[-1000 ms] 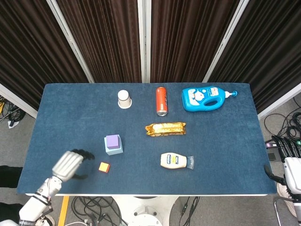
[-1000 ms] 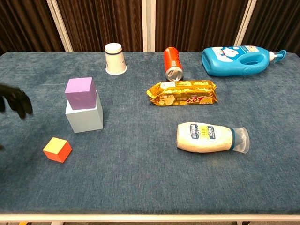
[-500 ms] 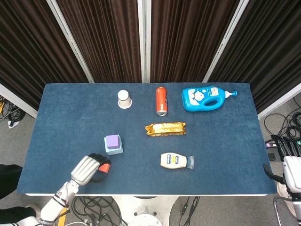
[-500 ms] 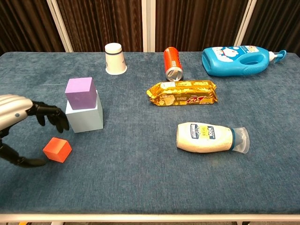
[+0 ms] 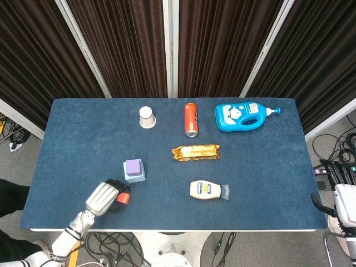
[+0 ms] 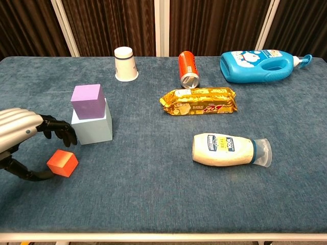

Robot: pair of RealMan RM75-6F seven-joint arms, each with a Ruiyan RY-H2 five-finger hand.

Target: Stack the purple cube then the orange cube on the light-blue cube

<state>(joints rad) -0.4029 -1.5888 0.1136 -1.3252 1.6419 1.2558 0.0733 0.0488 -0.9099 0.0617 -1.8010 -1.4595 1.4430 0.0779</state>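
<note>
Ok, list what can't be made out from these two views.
- Left hand and orange cube: chest view shows the fingers arched above and the thumb beside the cube; contact cannot be confirmed. In head view the hand covers part of the cube.
- Left hand: cut off by the left edge in chest view.
- Right hand: partly cut off by the right edge in head view.
- Mayonnaise bottle label: too small to read.

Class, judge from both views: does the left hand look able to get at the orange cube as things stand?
Probably yes. The left hand already arches around the orange cube, fingers above and thumb beside it, with nothing lying between them.
</note>
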